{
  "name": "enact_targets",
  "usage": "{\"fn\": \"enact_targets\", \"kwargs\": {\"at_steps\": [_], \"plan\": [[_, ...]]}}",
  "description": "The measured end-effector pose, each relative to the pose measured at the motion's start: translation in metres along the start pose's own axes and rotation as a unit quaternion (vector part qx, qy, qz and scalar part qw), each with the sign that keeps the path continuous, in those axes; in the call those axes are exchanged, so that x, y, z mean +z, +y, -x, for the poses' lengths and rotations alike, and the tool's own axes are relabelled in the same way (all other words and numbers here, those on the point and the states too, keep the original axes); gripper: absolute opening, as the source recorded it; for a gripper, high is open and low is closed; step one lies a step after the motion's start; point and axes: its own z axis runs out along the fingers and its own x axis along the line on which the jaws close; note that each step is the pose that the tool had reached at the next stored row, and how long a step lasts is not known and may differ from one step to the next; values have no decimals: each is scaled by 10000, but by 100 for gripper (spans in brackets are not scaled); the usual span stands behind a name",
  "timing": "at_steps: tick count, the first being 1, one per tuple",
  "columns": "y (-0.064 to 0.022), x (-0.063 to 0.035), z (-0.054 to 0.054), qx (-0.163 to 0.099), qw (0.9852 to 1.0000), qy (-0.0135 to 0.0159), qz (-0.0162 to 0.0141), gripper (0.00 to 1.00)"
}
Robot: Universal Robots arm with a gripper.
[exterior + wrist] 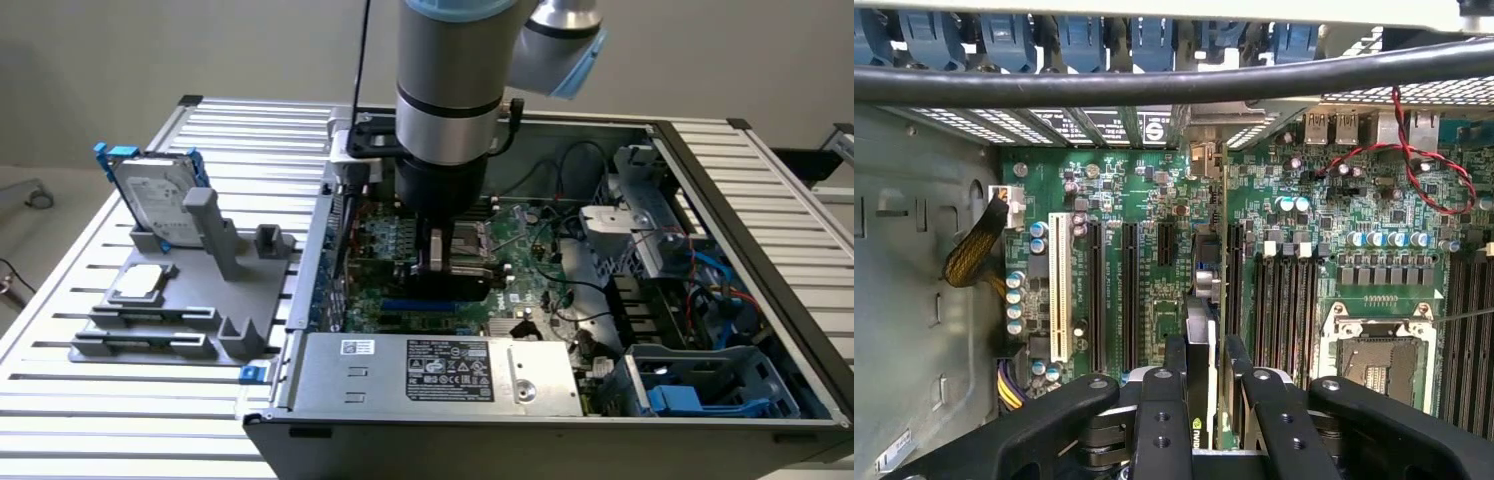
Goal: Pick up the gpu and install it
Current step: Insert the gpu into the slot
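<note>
The gripper (1204,360) pinched the gpu (1200,410) between its two black fingers (1175,362), the thin card seen edge-on and upright. It hung over the motherboard (1154,200), between the long black expansion slots (1097,300) and the memory slots (1284,300); whether its lower edge touched a slot could not be told. A white slot (1060,290) lay beyond the black ones, with a yellow-and-black wire bundle (974,250) by the case wall. The processor socket (1374,355) sat past the memory slots. Farther off, a twisted red-and-black wire (1424,150) looped by the rear ports, and a thick black cable (1154,85) crossed the whole view. In the exterior view, the arm (447,80) reached down into the open computer case (747,200) behind the power supply (441,370); a hard drive (154,195) stood on a grey fixture (160,300) well apart, at the exterior view's left.
</note>
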Motion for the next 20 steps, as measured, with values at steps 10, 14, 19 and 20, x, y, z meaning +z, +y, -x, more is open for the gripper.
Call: {"fn": "enact_targets", "kwargs": {"at_steps": [10,14,19,20], "plan": [[27,33,-2,0,10000,4,0,26],[36,47,-2,-1,10000,9,0,26],[37,65,-4,0,10000,13,0,26],[37,70,-4,0,10000,14,0,26]]}}
